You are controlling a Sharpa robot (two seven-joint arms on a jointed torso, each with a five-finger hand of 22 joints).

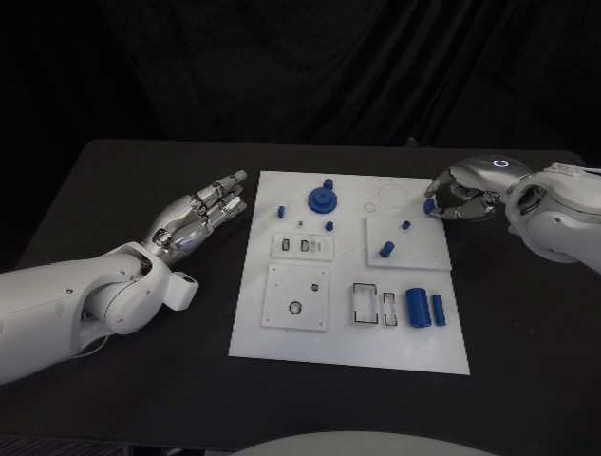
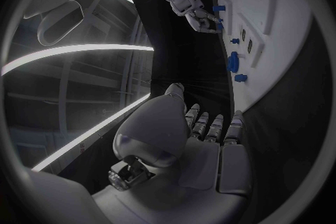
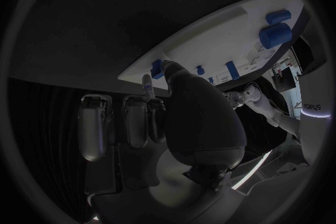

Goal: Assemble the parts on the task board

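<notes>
White task board (image 1: 348, 351) flat at centre of black bench (image 1: 108, 190). Blue gear (image 1: 325, 199) lying flat near far edge of board; small blue peg (image 1: 281, 211) to its left, another small peg (image 1: 328, 226) just nearer. Raised square plate (image 1: 407, 249) at right of board carrying two small blue pegs (image 1: 386, 251). Recessed slots (image 1: 373, 304) at near right of board, pale inside; contents not discernible. Two blue cylinders (image 1: 418, 307) lying side by side just right of those slots, on board surface. Square plate with oval hole (image 1: 297, 297) at near left of board. Left hand (image 1: 204, 214) above bench just left of board, fingers (image 2: 210, 126) extended, apart, holding nothing. Right hand (image 1: 461, 195) at far right edge of board, fingers curled inward around small blue part (image 1: 432, 205); actual contact cannot be told.
</notes>
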